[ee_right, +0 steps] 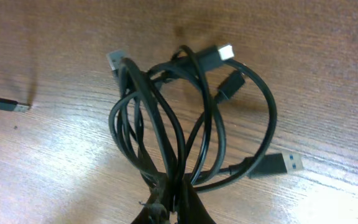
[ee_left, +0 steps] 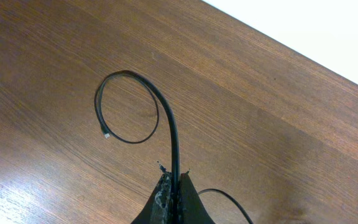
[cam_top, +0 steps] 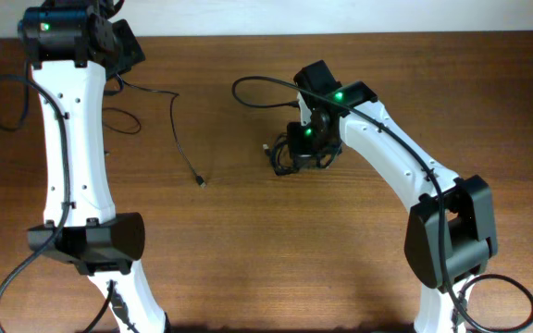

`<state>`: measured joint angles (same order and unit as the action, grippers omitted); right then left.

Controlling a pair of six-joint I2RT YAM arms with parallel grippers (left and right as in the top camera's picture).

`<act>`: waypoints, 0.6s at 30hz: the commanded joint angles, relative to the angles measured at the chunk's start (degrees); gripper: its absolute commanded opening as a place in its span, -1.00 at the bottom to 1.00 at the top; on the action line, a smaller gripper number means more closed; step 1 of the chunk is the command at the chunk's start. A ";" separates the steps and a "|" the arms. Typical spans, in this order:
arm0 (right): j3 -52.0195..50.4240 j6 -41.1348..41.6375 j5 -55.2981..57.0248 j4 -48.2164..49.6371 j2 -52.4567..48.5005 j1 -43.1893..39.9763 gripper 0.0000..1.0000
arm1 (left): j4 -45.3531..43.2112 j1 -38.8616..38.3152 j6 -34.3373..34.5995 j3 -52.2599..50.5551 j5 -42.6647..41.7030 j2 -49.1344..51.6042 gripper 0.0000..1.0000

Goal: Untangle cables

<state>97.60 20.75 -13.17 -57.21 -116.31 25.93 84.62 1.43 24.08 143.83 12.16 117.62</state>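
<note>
The left gripper [ee_left: 173, 198] is clenched on a single black cable [ee_left: 169, 124] at the far left of the table [cam_top: 276, 268], and the strand curls into a loop ahead of the jaws. The right gripper [ee_right: 173, 200] grasps the tangled cable bundle [ee_right: 194, 118] just right of centre, with its USB plugs [ee_right: 277, 165] splayed outward.

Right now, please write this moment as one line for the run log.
left gripper: shut on single cable | right gripper: shut on tangled bundle | task: bundle not yet untangled
</note>
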 commanded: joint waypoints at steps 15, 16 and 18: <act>0.07 -0.59 -3.32 -0.07 -0.15 0.04 0.97 | -2.54 0.07 -10.08 -0.28 -17.51 0.46 -1.00; 0.07 -0.59 -3.37 -0.20 -0.15 0.04 0.97 | -2.84 0.07 -10.97 -0.28 -18.80 0.46 -1.00; 0.07 -0.59 -3.37 -0.61 -0.17 0.04 0.97 | -3.37 0.07 -10.93 -0.28 -18.86 0.46 -1.00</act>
<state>97.60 20.56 -15.38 -57.39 -116.31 25.93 81.97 1.41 17.50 143.76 -0.75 117.62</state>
